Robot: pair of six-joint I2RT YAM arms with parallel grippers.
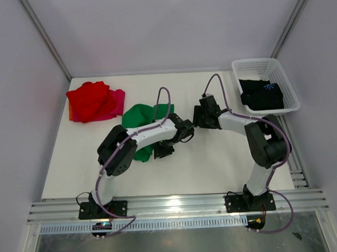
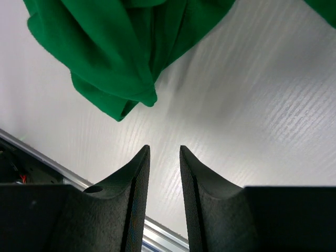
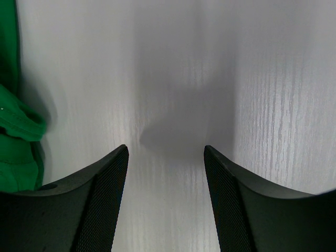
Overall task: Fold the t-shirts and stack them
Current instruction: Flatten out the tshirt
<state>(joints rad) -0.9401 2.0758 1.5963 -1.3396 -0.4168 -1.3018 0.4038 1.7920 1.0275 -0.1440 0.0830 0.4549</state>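
Hovering beside the crumpled green t-shirt (image 1: 139, 117), and no fold looks made yet.
Left jaws narrow and empty at its near edge, right jaws wide and empty just right of it. Red t-shirt (image 1: 90, 100) and magenta t-shirt (image 1: 119, 100) lie heaped far left; black t-shirt (image 1: 260, 95) waits in the basket (image 1: 255, 63) far right.

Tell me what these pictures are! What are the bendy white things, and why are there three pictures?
Those are two robot arms, the left arm and the right arm, with pinchers for hands. The big picture looks down from above. The other two come from small cameras on the wrists, so you see black fingers up close. On the white table lie a crumpled green t-shirt, a red t-shirt bunched with a pink one, and a white basket holding a black t-shirt. The left gripper is open a little, the right gripper wide open; neither holds anything.
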